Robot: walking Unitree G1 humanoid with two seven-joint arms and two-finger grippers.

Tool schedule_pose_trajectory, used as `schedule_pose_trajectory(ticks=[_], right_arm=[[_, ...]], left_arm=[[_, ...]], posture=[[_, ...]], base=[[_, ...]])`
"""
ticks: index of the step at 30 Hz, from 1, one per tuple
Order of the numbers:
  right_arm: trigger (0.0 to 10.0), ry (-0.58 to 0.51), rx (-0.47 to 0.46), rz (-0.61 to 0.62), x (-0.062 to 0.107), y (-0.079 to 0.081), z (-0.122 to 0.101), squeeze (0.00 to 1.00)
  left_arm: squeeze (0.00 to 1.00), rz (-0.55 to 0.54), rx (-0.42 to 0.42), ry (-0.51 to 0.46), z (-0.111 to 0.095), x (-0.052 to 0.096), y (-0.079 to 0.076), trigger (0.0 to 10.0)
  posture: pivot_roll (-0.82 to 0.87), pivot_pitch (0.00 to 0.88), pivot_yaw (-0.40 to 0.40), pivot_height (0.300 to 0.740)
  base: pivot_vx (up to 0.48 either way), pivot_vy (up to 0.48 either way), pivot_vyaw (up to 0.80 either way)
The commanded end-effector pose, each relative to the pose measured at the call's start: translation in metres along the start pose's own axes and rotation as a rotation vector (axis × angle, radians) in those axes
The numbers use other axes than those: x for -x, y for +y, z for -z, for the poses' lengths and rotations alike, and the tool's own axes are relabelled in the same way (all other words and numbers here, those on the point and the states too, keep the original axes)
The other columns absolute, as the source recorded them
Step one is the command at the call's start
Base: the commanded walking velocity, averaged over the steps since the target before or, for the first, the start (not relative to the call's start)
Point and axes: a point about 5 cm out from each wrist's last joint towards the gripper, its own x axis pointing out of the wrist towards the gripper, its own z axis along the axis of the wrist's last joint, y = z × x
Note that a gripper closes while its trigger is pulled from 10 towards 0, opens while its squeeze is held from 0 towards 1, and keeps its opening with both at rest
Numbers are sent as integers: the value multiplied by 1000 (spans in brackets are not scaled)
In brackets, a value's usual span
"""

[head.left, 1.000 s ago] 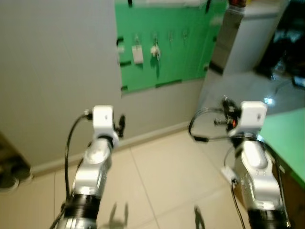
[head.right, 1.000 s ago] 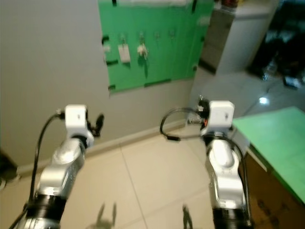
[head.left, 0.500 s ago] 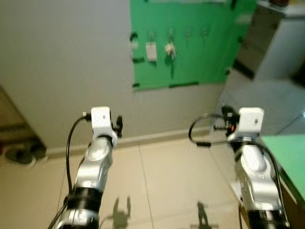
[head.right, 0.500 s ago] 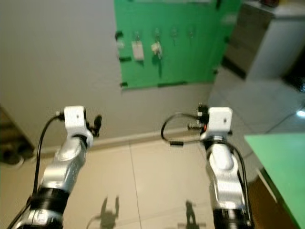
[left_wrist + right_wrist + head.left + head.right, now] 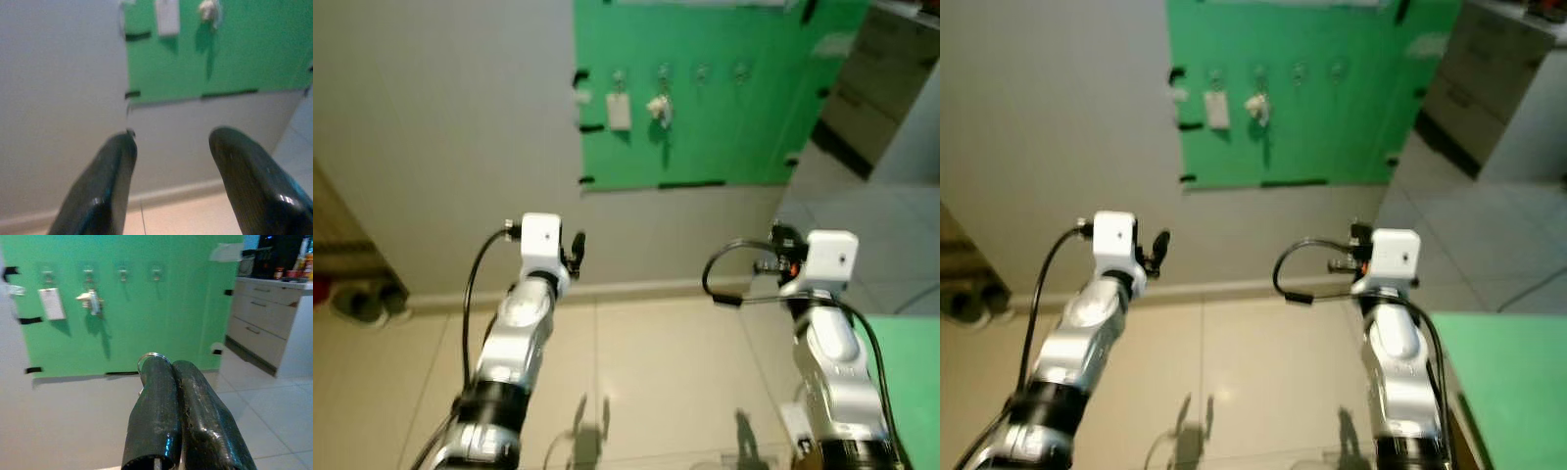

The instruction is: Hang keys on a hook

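While both silver arms are reaching forward over the tiled floor (image 5: 646, 372), the robot is facing a grey wall (image 5: 440, 127) carrying a green board (image 5: 705, 108) taped at its edges with black strips. The board is bearing a row of four small hooks (image 5: 122, 271) near its top. A white tag (image 5: 51, 303) is hanging from the first hook and a small pale item (image 5: 90, 298) from the second; the two remaining hooks are showing nothing on them.

The right end effector (image 5: 171, 369) is pointing at the board, well apart from it, with its two black fingers (image 5: 156, 396) pressed together. A thin metal key ring (image 5: 149, 357) is protruding from between the fingertips, so the end effector is grasping the keys; the keys themselves are hidden by the fingers.

The left end effector (image 5: 171, 142) is also pointing toward the wall, with its fingers (image 5: 110, 166) spread wide and nothing between them: it is released.

In the head views a black cable (image 5: 724, 279) is looping from the right wrist. A green worktop (image 5: 1508, 382) is showing at the robot's lower right, pale drawer units (image 5: 264, 333) are standing beyond the board's right edge, and shoes (image 5: 362, 299) are lying by the wall at the far left.
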Motion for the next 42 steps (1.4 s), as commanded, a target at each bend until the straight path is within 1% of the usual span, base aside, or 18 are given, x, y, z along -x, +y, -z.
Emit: schedule_pose_trajectory(ticks=[1,4,5,7,8,12,13,15,16,19,22,29,33,34,35,37,38,42], right_arm=[[0,29,-29,-19,9,5,3,0],[0,82,17,-32,35,-3,12,0],[0,82,17,-32,35,-3,12,0],[0,106,32,-27,46,-7,15,0],[0,112,30,-27,49,-8,16,0],[0,112,28,-29,50,-8,15,0],[0,97,27,-44,43,-4,11,0],[0,73,20,-52,30,1,9,0],[0,73,20,-52,30,1,9,0],[0,38,-4,-70,7,9,-2,0],[0,15,-9,-83,-1,12,-9,0],[0,17,-12,-93,0,14,-8,0],[0,42,-31,-82,6,13,-2,0],[0,58,-31,-69,14,9,1,0],[0,58,-31,-69,14,9,1,0],[0,112,-26,-49,35,-1,12,0],[0,141,-16,-43,46,-5,18,0],[0,170,-3,-40,54,-6,24,0]], left_arm=[[0,20,-45,28,7,15,13,10000],[0,92,-59,34,8,39,10,10000],[0,92,-59,34,8,39,10,10000],[0,113,-82,37,9,43,5,10000],[0,100,-68,27,9,43,4,10000],[0,99,-52,-2,4,40,1,10000],[0,118,18,-38,-8,30,-10,10000],[0,119,62,-37,-16,17,-15,10000],[0,119,62,-37,-16,17,-15,10000],[0,124,59,-44,-22,9,-19,10000],[0,121,57,-29,-20,9,-19,10000],[0,91,87,-3,-14,9,-15,10000],[0,11,100,44,-2,12,-1,10000],[0,-11,86,62,4,18,7,10000],[0,-11,86,62,4,18,7,10000],[0,1,55,107,17,35,16,10000],[0,20,40,118,21,41,17,10000],[0,58,24,86,15,38,10,10000]], posture=[[-51,0,30,740],[-39,0,21,740],[-39,0,21,740],[-36,0,14,740],[-35,0,7,740],[-41,0,1,740],[-34,0,0,740],[-46,0,6,740],[-46,0,6,740],[-45,0,17,740],[-37,0,23,740],[-38,0,27,740],[-42,0,28,740],[-45,0,25,740],[-45,0,25,740],[-45,0,24,740],[-46,0,24,740],[-46,0,23,740]], base=[[270,-394,0],[294,-334,0],[277,-266,0],[0,0,0],[0,0,0],[0,0,0],[480,0,0],[480,0,0],[480,0,0],[480,0,0],[480,0,0],[480,0,0],[480,0,0],[480,0,0],[480,0,0],[480,0,0],[480,0,0],[480,0,0]])
